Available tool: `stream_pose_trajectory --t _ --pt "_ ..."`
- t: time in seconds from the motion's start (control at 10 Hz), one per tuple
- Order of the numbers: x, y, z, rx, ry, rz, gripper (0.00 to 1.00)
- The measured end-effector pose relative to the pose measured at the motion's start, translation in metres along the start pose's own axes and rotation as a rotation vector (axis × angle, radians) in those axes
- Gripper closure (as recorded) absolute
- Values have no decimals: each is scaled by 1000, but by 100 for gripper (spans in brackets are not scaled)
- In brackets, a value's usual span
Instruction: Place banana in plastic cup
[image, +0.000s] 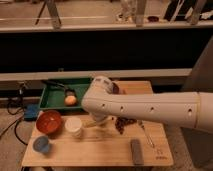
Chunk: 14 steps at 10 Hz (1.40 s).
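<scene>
The light-blue plastic cup (41, 144) stands at the front left corner of the wooden table (100, 152). My white arm reaches in from the right across the middle of the table. The gripper (99, 120) points down under the wrist, just right of the cream-white cup (74, 127), and is mostly hidden by the arm. A pale yellow elongated piece, apparently the banana (91, 123), sticks out to the left at the gripper, well above the table. The gripper is well to the right of and behind the plastic cup.
A red-orange bowl (49, 121) sits left of the cream-white cup. A green tray (52, 97) at the back left holds an orange ball (70, 100). Dark grapes (125, 123), a fork (146, 134) and a grey block (136, 151) lie to the right.
</scene>
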Motion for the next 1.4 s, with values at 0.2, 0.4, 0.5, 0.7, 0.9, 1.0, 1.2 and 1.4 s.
stream_pose_trajectory --t 0.2,0.4,0.5,0.7,0.9,1.0,1.2,1.4 --pt "-13 -6 -1 9 2 -25 98" --pt "-21 -8 -3 20 9 -50 98" --pt "-28 -12 -4 28 11 -66 98" --pt "-37 -19 -9 39 25 -85 98" --pt "-33 -22 -29 64 24 -71 98" --pt "-35 -24 -48 93 14 -73 98" --pt "-42 -25 -76 143 -7 -82 98" --pt "-52 -22 -89 161 -42 -99 98"
